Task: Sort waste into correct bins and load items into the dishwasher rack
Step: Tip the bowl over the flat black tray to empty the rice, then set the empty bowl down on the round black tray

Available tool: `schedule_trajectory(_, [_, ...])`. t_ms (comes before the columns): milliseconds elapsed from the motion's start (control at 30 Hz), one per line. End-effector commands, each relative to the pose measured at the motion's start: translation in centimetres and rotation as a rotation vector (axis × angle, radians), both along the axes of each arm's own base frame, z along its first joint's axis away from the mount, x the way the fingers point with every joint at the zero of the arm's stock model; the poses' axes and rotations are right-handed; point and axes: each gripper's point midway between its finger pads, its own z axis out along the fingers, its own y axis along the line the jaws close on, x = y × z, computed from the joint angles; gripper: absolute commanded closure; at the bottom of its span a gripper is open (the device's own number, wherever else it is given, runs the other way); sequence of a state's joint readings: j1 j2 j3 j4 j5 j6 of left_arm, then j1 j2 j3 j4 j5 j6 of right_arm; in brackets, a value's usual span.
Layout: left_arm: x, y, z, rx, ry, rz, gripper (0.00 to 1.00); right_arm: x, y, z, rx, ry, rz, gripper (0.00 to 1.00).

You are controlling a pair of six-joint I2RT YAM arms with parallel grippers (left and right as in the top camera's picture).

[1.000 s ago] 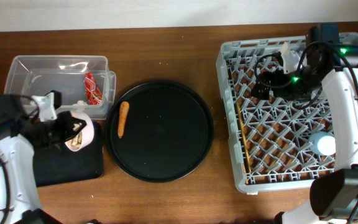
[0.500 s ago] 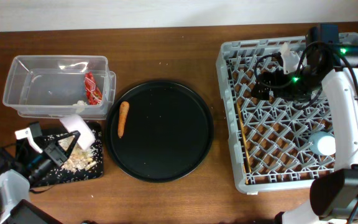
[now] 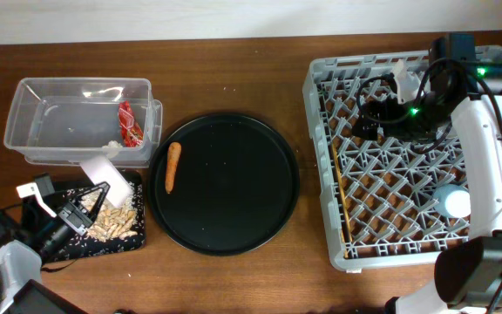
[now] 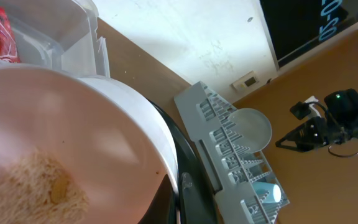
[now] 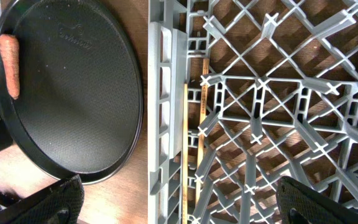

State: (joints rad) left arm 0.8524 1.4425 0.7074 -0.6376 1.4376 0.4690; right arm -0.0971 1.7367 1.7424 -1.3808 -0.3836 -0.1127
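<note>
Two fingers of the left gripper (image 3: 94,199) pinch the white bowl (image 3: 116,185), tilted left of the round tray (image 3: 234,192) above crumbs (image 3: 111,223) on the black bin (image 3: 103,245); the right gripper (image 3: 366,120), spread wide, hangs over the rack (image 3: 317,157).

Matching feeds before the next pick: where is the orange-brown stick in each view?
Overhead: the orange-brown stick on the round black tray, near its left rim.
Left wrist: not in view.
Right wrist: top left, on that tray's edge.
Shared landmark: the dishwasher rack, in all three views.
</note>
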Motion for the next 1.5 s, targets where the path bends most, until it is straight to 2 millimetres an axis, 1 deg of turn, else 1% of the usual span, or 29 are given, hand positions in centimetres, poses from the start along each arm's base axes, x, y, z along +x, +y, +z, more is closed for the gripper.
schedule_trajectory(0, [0.0, 0.2, 0.5, 0.008, -0.049, -0.001, 1.0, -0.2, 0.2, -0.3, -0.002, 0.013, 0.01, 0.02])
schedule_trajectory(33, [-0.1, 0.4, 0.5, 0.003, -0.051, 0.008, 1.0, -0.3, 0.2, -0.3, -0.002, 0.016, 0.01, 0.02])
schedule_trajectory(133, [-0.6, 1.6, 1.9, -0.051, -0.111, 0.046, 1.0, -0.3, -0.3, -0.5, -0.033, 0.021, 0.004, 0.02])
schedule_trajectory(233, [-0.9, 2.3, 2.2, -0.087, -0.102, 0.073, 1.0, -0.4, -0.7, -0.7, -0.056, 0.025, 0.0, 0.02])
schedule_trajectory(267, [-0.9, 2.2, 2.1, -0.092, -0.098, 0.073, 1.0, -0.4, -0.7, -0.7, -0.057, 0.025, -0.001, 0.02])
schedule_trajectory(300, [-0.8, 2.3, 1.5, -0.045, -0.092, 0.078, 1.0, -0.4, -0.7, -0.7, -0.056, 0.025, 0.0, 0.02])
schedule_trajectory(333, [-0.8, 2.4, 1.0, -0.061, -0.064, 0.082, 1.0, -0.3, -0.7, -0.7, -0.056, 0.024, -0.001, 0.02])
schedule_trajectory(367, [-0.8, 2.4, 1.5, -0.117, -0.079, 0.075, 1.0, -0.3, -0.7, -0.7, -0.056, 0.024, -0.001, 0.02])
schedule_trajectory(400, [-0.8, 2.4, 1.2, -0.117, -0.065, 0.078, 1.0, -0.4, -0.7, -0.7, -0.056, 0.026, 0.0, 0.02])
schedule_trajectory(433, [-0.7, 2.6, 0.6, -0.091, -0.037, 0.086, 1.0, -0.4, -0.7, -0.7, -0.056, 0.027, 0.0, 0.02])
schedule_trajectory(500, [-0.8, 2.4, 1.4, -0.152, -0.052, 0.078, 1.0, -0.4, -0.7, -0.7, -0.056, 0.028, 0.0, 0.02])
schedule_trajectory(533, [-0.6, 2.6, 0.9, -0.113, -0.043, 0.084, 1.0, -0.4, -0.7, -0.7, -0.056, 0.028, 0.0, 0.02])
schedule_trajectory(567, [-0.6, 2.6, 1.1, -0.17, -0.023, 0.083, 1.0, -0.5, -0.7, -0.7, -0.056, 0.029, 0.0, 0.02])
schedule_trajectory(600, [-0.7, 2.5, 1.3, -0.19, -0.023, 0.081, 1.0, -0.5, -0.7, -0.7, -0.056, 0.029, 0.0, 0.02])
schedule_trajectory(667, [-0.5, 2.8, 0.4, -0.142, 0.002, 0.093, 1.0, -0.5, -0.7, -0.7, -0.056, 0.031, 0.0, 0.02])
schedule_trajectory(800, [-0.5, 2.8, 0.3, -0.15, 0.01, 0.093, 1.0, -0.5, -0.7, -0.7, -0.056, 0.031, 0.0, 0.02])
schedule_trajectory(867, [-0.4, 2.4, 0.3, -0.158, 0.017, 0.082, 1.0, -0.5, -0.7, -0.7, -0.056, 0.032, 0.0, 0.02])
schedule_trajectory(900, [-0.3, 1.8, 0.3, -0.158, 0.019, 0.06, 1.0, -0.5, -0.7, -0.7, -0.056, 0.032, 0.0, 0.02])
schedule_trajectory(933, [0.0, 0.7, 0.3, -0.16, 0.025, 0.019, 1.0, -0.5, -0.7, -0.7, -0.056, 0.032, 0.0, 0.02])
schedule_trajectory(1000, [0.5, -2.5, 0.3, -0.168, 0.042, -0.09, 1.0, -0.5, -0.7, -0.7, -0.056, 0.032, 0.0, 0.02])
schedule_trajectory(1100, [0.5, -9.6, 0.7, -0.128, 0.053, -0.338, 1.0, -0.5, -0.7, -0.7, -0.056, 0.032, 0.0, 0.02])
schedule_trajectory(1133, [0.6, -11.3, 0.6, -0.092, 0.067, -0.399, 1.0, -0.5, -0.7, -0.7, -0.056, 0.032, 0.0, 0.02])
schedule_trajectory(1167, [1.1, -13.7, -0.1, -0.019, 0.135, -0.467, 1.0, -0.5, -0.7, -0.7, -0.056, 0.032, 0.0, 0.02])
schedule_trajectory(1200, [1.8, -15.2, -0.7, 0.054, 0.181, -0.495, 1.0, -0.5, -0.7, -0.7, -0.056, 0.032, 0.0, 0.01])
schedule_trajectory(1267, [3.7, -17.7, -1.9, 0.196, 0.254, -0.477, 1.0, -0.5, -0.7, -0.7, -0.056, 0.032, 0.0, 0.02])
schedule_trajectory(1300, [5.3, -19.5, -2.2, 0.295, 0.247, -0.439, 1.0, -0.5, -0.7, -0.7, -0.056, 0.032, 0.0, 0.02])
schedule_trajectory(1333, [6.7, -20.8, -2.5, 0.379, 0.222, -0.387, 1.0, -0.5, -0.7, -0.7, -0.056, 0.032, 0.0, 0.02])
schedule_trajectory(1400, [8.9, -22.2, -3.4, 0.59, 0.17, -0.236, 1.0, -0.5, -0.7, -0.7, -0.056, 0.032, 0.0, 0.02])
schedule_trajectory(1467, [9.4, -23.6, -3.7, 0.715, 0.127, -0.163, 1.0, -0.5, -0.7, -0.7, -0.055, 0.032, 0.0, 0.02])
